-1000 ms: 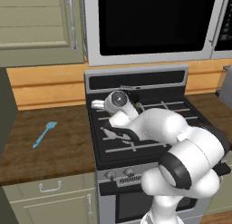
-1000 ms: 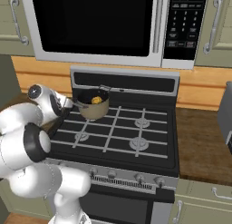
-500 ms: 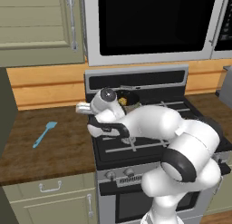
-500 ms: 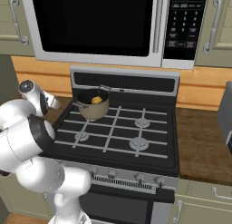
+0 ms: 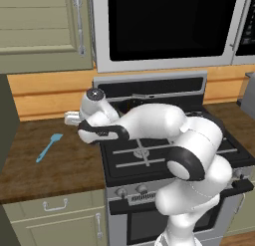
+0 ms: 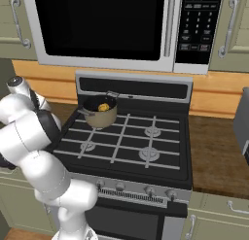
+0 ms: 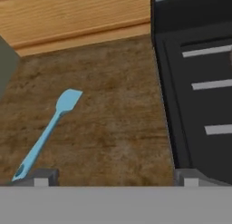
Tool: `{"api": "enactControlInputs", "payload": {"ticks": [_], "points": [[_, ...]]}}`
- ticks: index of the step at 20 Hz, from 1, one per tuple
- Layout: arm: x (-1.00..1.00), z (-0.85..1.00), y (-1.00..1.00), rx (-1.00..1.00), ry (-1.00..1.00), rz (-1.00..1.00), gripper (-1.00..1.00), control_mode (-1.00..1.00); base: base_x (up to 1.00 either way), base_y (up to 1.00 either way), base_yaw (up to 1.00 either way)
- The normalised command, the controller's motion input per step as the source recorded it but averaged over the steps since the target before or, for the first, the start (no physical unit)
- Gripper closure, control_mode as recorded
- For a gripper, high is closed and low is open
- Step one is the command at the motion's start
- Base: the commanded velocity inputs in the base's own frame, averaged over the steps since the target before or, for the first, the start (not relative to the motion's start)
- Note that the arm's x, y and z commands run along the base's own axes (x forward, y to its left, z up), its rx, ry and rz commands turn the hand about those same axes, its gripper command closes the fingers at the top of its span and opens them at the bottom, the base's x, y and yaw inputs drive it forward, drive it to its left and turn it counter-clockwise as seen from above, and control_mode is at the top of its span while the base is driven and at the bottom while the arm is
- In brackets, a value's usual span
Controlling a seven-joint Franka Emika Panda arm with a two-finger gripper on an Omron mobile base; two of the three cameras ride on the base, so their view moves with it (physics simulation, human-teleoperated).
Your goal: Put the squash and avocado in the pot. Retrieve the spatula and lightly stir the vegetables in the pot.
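Observation:
The light blue spatula lies flat on the brown counter left of the stove, blade toward the wall. In the hand view the spatula runs diagonally at lower left, just beyond my left fingertip. My gripper hovers above the counter, open, with nothing between its fingers. From the left base the gripper hangs up and right of the spatula. The tan pot stands on the stove's back left burner with the yellow squash inside. The avocado is hidden in the pot's dark inside.
The black stove with grey grates borders the counter on the right; its edge crosses the hand view. A wooden backsplash rises behind the counter, with cabinets and a microwave overhead.
The arm has swung left from the pot over the stove to above the counter near the spatula. The gripper stayed open and the pot has not moved.

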Motion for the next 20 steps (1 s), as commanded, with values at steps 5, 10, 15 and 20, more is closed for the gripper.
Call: {"api": "enactControlInputs", "payload": {"ticks": [5,10,15,20], "points": [[0.02,-0.31,0.64,-0.12,0.07,0.0,-1.0,-1.0,0.0,0.0,0.0],[0.0,-0.27,0.89,-0.03,0.15,0.0,-1.0,-1.0,0.0,0.0,0.0],[0.03,-0.26,0.98,-0.05,0.13,0.0,-1.0,-1.0,0.0,0.0,0.0],[0.15,-0.28,0.51,-0.09,0.08,-0.01,-1.0,-1.0,0.0,0.0,0.0]]}}
